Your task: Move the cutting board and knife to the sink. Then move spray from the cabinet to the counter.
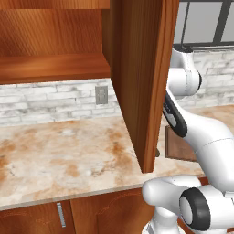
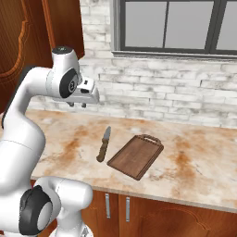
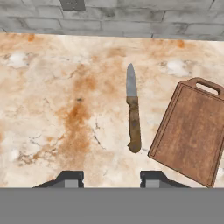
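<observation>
Your end effector (image 3: 111, 178) hovers spread and empty above the table (image 3: 52, 109). The knife (image 3: 133, 114) looks light, rigid, slippery-bladed; pinch its brown handle, beside the cutting board (image 3: 190, 133).

White brick wall (image 2: 162, 88) behind, dark-framed window (image 2: 185, 25) at 1 o'clock in right base view. Outlet (image 1: 101, 95) on wall at 12 in left base view. Low wood doors (image 2: 152, 220) with silver handles (image 2: 107, 205) at 6.
</observation>
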Available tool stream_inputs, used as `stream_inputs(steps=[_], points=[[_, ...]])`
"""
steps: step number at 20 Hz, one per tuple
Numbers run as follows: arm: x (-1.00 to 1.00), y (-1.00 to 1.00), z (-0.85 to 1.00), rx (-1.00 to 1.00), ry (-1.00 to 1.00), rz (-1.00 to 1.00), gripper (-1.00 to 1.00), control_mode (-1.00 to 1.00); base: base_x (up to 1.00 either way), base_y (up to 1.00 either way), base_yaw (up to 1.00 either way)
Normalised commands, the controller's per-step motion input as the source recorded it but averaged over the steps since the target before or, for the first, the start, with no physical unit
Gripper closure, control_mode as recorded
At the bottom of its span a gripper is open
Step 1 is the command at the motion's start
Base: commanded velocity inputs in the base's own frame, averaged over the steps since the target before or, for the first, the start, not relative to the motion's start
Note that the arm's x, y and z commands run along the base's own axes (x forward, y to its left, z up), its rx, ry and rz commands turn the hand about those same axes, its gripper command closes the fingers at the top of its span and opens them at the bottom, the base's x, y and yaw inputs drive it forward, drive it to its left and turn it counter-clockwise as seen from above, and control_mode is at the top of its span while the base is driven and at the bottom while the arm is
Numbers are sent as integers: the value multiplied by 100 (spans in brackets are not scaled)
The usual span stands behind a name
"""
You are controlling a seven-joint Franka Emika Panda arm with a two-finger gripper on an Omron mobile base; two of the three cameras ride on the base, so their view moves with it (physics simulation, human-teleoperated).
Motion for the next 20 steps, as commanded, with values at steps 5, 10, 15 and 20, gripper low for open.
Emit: stream_inputs(steps=[5,10,15,20], points=[[0,-12,-9,1,0,0,-100,-100,0,0,0],[0,-37,-14,5,0,-1,-100,-100,0,0,0],[2,-34,-16,4,0,0,-100,-100,0,0,0],[21,-18,-24,-3,0,0,-100,-100,0,0,0]])
